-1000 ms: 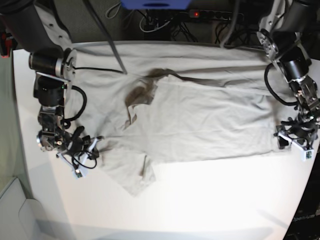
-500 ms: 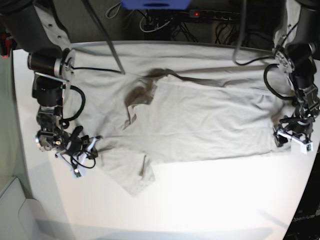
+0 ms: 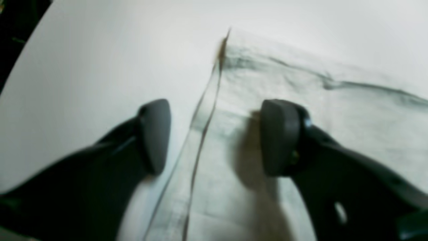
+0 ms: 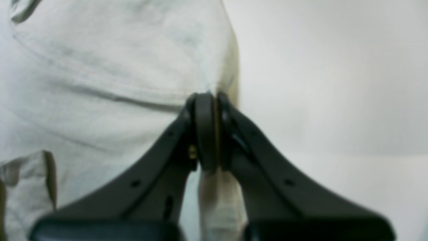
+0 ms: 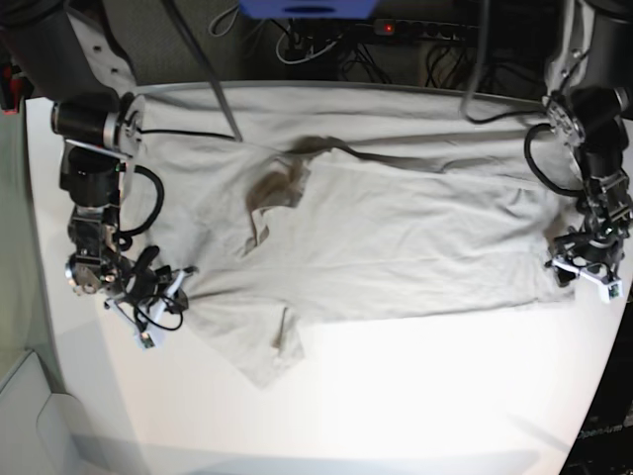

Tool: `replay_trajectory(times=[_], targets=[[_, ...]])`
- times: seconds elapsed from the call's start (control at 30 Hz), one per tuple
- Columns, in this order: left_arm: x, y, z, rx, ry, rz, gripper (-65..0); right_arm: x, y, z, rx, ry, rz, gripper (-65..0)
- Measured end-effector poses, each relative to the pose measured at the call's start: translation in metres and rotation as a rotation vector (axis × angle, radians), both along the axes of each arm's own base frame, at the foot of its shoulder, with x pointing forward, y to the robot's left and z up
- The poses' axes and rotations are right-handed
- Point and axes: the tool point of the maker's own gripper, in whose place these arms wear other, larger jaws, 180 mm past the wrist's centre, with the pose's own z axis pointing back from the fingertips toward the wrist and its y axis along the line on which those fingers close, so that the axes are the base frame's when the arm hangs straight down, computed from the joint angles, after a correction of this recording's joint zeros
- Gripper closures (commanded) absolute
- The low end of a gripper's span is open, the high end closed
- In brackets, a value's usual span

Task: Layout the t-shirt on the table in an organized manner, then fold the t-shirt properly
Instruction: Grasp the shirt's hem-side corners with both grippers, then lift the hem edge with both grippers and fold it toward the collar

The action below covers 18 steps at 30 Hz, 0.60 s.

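L gripper (image 3: 214,137) fingers apart, straddling t-shirt (image 5: 376,237) hem edge, cloth running away along the surface (image 5: 396,396); R gripper (image 4: 210,130) fingers pinched on sleeve edge.

Robot lab (cables (image 5: 326,45), power strip (image 5: 425,30))

No text, label, brand, number or sign can be read in any view, except faint lettering starting "Open" at the lower right edge of the base view; the cloth and the desk are plain, and both wrist views are blurred.
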Motion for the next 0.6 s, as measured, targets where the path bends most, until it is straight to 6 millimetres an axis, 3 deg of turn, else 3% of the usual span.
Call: replay_trajectory(times=[0.13,0.3,0.6], targets=[[0.006,-0.011,-0.001,0.010,0.003,-0.041,-13.9,0.000,-0.002,0.000,-0.002,-0.001,-0.002,-1.5],[0.006,-0.015,-0.003,-0.007,0.028,-0.047,0.0,-0.005,-0.020,-0.001,-0.011,-0.003,-0.027,-1.5],[0.009,-0.023,-0.002,-0.006,0.049,-0.064,-0.1,-0.008,-0.030,-0.001,-0.024,0.007,-0.038,-1.3]])
